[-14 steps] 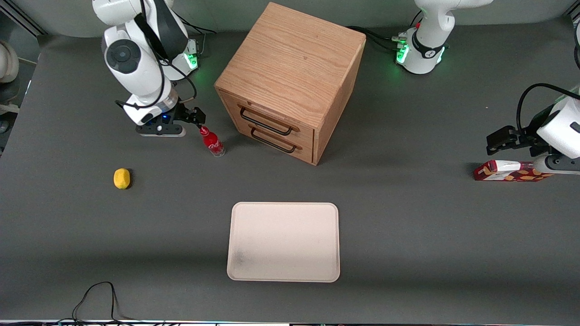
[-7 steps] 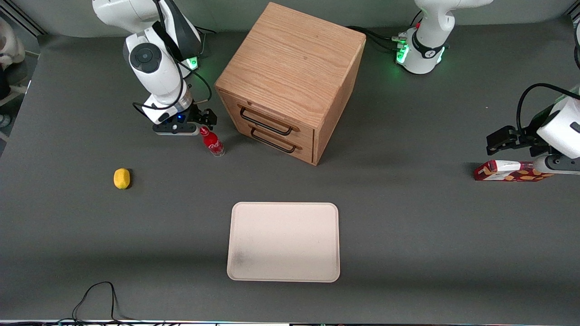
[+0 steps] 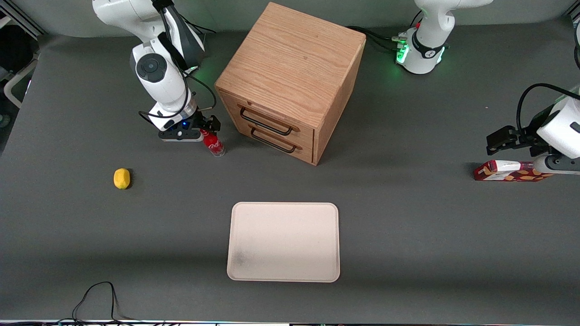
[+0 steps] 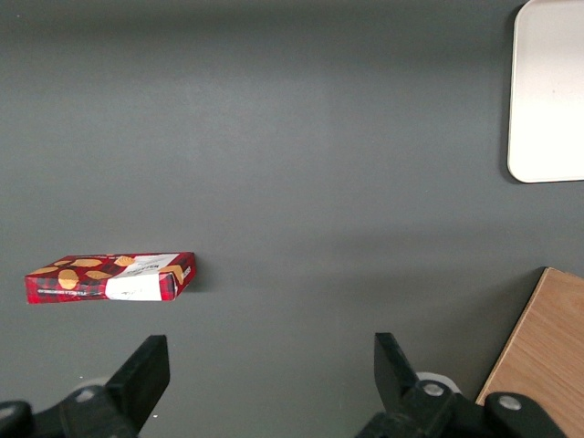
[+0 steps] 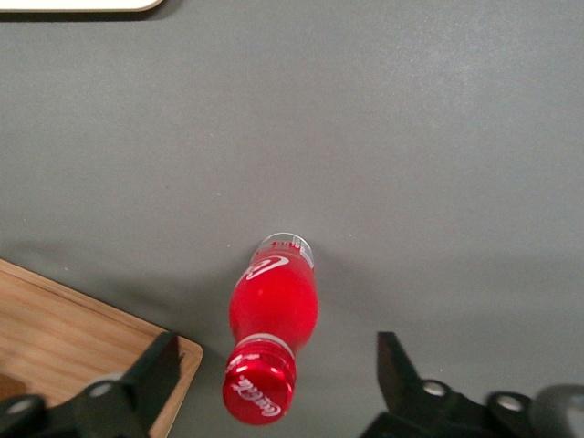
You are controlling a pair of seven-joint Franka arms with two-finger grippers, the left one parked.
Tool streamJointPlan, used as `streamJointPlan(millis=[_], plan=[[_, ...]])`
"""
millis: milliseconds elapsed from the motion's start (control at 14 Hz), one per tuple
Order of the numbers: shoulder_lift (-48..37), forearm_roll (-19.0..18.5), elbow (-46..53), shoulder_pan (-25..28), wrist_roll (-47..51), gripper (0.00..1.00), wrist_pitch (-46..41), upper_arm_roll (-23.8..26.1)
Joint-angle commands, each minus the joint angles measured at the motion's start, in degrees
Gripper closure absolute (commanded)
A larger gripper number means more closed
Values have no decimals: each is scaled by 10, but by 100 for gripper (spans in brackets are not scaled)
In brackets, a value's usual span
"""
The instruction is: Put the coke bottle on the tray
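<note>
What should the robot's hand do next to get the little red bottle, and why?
Probably sink straight down a little. The gripper hangs open above the small red coke bottle, its fingers either side of the red cap but not touching. Lower, they could close on the neck and carry it to the cream-white tray.

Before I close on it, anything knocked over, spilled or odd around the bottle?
Nothing stands out. The coke bottle stands upright on the table, cap on, no spill. The tool hangs open above it, a finger on each side of the cap. The tray lies flat and bare, nearer the front camera.
</note>
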Motion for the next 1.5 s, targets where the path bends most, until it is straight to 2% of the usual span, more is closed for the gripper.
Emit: streamJointPlan(millis=[0,214,571,857,1071,1429], plan=[[4,5,-6,0,11,20,23,2],[8,5,-9,0,11,42,28,3],[12,5,-7,0,11,70,29,6],[11,5,20,-1,-1,100,16,4],[16,1,116,-4,-3,100,-87,0],[128,-5,429,-6,-38,100,-301,-27]])
